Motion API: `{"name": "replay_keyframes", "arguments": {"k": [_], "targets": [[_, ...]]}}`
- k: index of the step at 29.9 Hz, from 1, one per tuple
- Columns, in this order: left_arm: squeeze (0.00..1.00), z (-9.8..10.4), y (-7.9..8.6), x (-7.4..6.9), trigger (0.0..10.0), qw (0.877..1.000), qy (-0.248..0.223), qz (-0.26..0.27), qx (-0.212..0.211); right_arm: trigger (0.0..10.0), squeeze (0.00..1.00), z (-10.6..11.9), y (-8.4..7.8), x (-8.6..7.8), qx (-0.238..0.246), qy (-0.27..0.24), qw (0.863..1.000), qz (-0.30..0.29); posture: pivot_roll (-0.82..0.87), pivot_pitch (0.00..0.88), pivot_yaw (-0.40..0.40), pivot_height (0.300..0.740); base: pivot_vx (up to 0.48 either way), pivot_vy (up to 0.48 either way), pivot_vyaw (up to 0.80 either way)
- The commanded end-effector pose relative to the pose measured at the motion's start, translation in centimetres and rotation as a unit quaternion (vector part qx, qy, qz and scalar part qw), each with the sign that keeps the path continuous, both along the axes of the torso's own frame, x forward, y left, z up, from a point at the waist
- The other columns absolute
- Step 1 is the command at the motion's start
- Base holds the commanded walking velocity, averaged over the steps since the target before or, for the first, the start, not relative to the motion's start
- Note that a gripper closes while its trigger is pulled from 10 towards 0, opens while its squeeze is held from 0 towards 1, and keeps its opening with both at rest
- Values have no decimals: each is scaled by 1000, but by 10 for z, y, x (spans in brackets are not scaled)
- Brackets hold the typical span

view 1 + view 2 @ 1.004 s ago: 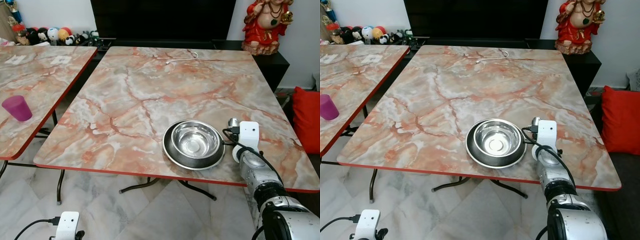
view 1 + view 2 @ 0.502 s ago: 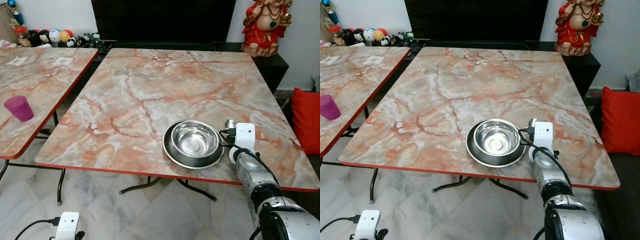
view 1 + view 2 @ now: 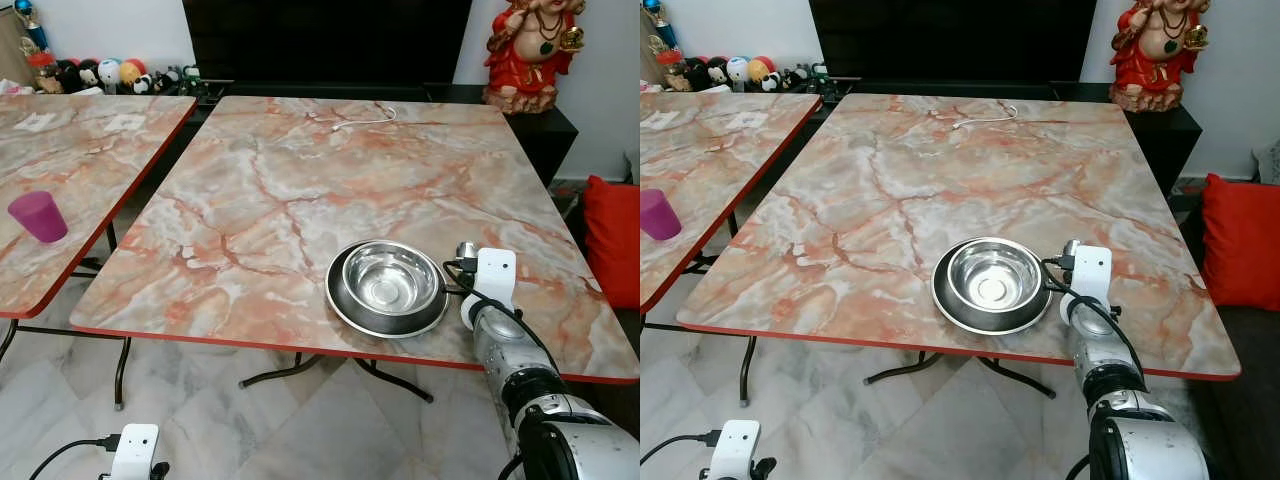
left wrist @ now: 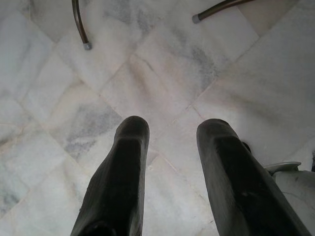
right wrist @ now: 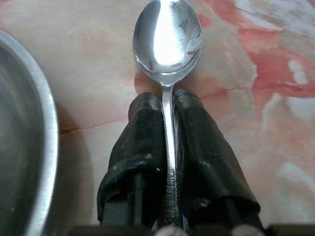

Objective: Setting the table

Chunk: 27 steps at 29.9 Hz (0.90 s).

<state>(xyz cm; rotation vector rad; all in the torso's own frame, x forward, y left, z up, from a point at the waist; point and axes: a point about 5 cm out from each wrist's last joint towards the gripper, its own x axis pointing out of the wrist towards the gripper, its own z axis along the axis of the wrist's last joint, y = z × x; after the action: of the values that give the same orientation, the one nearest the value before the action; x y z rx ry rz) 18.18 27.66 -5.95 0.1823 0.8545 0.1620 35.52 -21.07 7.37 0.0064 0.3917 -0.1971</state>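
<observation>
The marble-pattern table (image 3: pixel 300 190) with its red edge is right in front of me, and that's where the setting is laid: near its front edge, toward my right, I've got a dark round plate (image 3: pixel 345 305) with a shiny steel bowl (image 3: pixel 390 277) sitting inside it. A second table (image 3: pixel 90 160) of the same pattern stands off to my left, apart from the first, with a purple cup (image 3: pixel 38 216) upright on it. Far end of the main table, a thin white cable (image 3: pixel 362 119) lies curled on the top. Beyond the table's far right corner, a red and gold statue (image 3: pixel 531 50) sits on a dark cabinet, and a red cushion (image 3: pixel 612 235) shows at the right edge of my view.

My right arm reaches over the table's front edge, just beside the plate. In the wrist view the right gripper (image 5: pixel 167 105) is clenched on a steel spoon (image 5: pixel 167 42): the two black fingers (image 5: pixel 142 132) press either side of the handle, the spoon's bowl faces up, sticking out past the fingertips over the marble top. The plate's rim curves along one side of that view, close to the spoon but not touching it.

My left gripper (image 4: pixel 170 130) hangs down low, fingers apart and holding nothing, over pale marble floor tiles (image 4: pixel 162 73).
</observation>
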Motion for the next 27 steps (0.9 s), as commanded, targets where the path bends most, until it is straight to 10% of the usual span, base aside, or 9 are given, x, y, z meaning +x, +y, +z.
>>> {"name": "replay_keyframes", "arguments": {"k": [1, 8, 9, 23, 24, 27], "targets": [[0, -1, 4, -4, 10000, 1000, 9, 1, 4, 10000, 0, 2, -4, 0, 0, -3, 1000, -7, 66, 18, 9, 740, 0, 0, 0], [0, -1, 4, -4, 10000, 1000, 8, 1, 4, 10000, 31, 1, 0, 1, 4, -5, 1000, 2, 70, 23, 8, 740, 0, 0, 0], [0, -1, 4, -4, 10000, 1000, 8, 2, 4, 10000, 169, 1, 1, 1, 5, -4, 1000, 3, 70, 23, 8, 740, 0, 0, 0], [0, -1, 3, -4, 10000, 1000, 7, 3, 4, 10000, 161, 0, 5, 1, 8, 0, 1000, 10, 70, 25, 6, 740, 0, 0, 0], [0, -1, 3, -4, 10000, 1000, 7, 3, 4, 10000, 659, 0, 6, 1, 8, 0, 1000, 10, 70, 25, 6, 740, 0, 0, 0], [0, -1, 4, -4, 10000, 1000, 7, 3, 4, 10000, 827, -1, 7, 1, 9, 0, 1000, 11, 71, 25, 6, 740, 0, 0, 0]]}}
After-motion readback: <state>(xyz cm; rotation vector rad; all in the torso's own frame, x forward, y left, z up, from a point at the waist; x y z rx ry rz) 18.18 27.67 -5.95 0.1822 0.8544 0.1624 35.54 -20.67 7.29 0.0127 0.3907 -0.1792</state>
